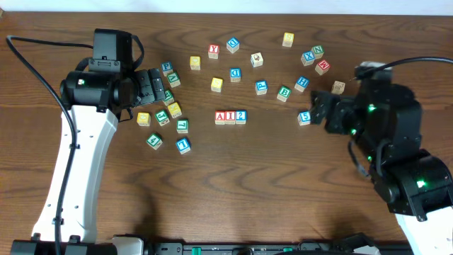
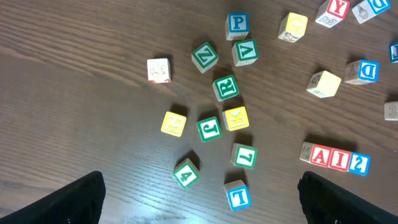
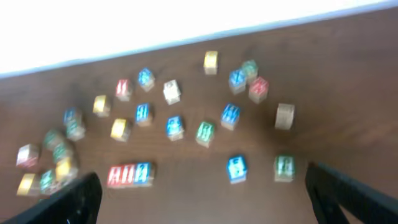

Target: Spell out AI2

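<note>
AI2 row (image 1: 230, 117) lies mid-table (image 1: 233, 184), its three blocks touching side by side so they read as the word; left end effector (image 1: 157, 86) and right end effector (image 1: 316, 110) hang spread open, empty, well apart from it

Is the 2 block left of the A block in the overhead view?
No, the 2 block sits at the row's right end, the A block at its left.

right wrist view: entire frame blurred, letters on blocks (image 3: 174, 126) unreadable | left wrist view: left gripper fingers (image 2: 68, 199) cut off at bottom corners, pale block (image 2: 392, 111) clipped by right edge, red Y block (image 2: 336, 11) by top edge
</note>
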Controlling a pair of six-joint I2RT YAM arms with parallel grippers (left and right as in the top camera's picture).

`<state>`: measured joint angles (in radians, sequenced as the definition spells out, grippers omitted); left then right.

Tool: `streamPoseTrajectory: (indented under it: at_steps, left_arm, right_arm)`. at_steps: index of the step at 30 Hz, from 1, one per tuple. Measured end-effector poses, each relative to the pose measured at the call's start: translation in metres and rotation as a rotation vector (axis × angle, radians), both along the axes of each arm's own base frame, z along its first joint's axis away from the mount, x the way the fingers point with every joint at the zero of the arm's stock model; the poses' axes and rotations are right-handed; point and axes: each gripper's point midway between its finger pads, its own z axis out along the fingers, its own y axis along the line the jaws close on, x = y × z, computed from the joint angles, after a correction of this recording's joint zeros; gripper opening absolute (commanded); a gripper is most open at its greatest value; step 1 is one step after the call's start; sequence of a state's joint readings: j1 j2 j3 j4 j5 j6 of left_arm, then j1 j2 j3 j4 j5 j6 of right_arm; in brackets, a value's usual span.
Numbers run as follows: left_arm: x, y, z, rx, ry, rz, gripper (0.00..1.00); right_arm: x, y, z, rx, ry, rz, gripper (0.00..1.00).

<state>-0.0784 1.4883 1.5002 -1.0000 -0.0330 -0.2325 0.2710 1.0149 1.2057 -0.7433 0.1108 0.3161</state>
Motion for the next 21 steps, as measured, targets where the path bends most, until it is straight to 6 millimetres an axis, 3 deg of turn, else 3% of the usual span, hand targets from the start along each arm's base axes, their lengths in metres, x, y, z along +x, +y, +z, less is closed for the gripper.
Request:
streamPoseTrajectory:
  at_steps: [3, 9, 14, 21]
  left_arm:
    - [0.000, 0.000, 0.000, 0.000, 0.000, 0.000, 0.98]
    - [0.000, 0.000, 0.000, 0.000, 0.002, 0.000, 0.98]
    - [0.000, 0.000, 0.000, 0.000, 0.002, 0.000, 0.98]
    - [0.000, 0.000, 0.000, 0.000, 0.002, 0.000, 0.98]
  right_arm:
    - [0.008, -0.014, 0.003, -0.009, -0.110, -0.006, 0.99]
    - [-0.008, -0.035, -0.006, -0.033, -0.327, -0.023, 0.99]
    - [-0.028, -0.049, -0.040, -0.041, -0.437, -0.058, 0.99]
    - [-0.050, -0.052, -0.088, -0.050, -0.513, -0.061, 0.99]
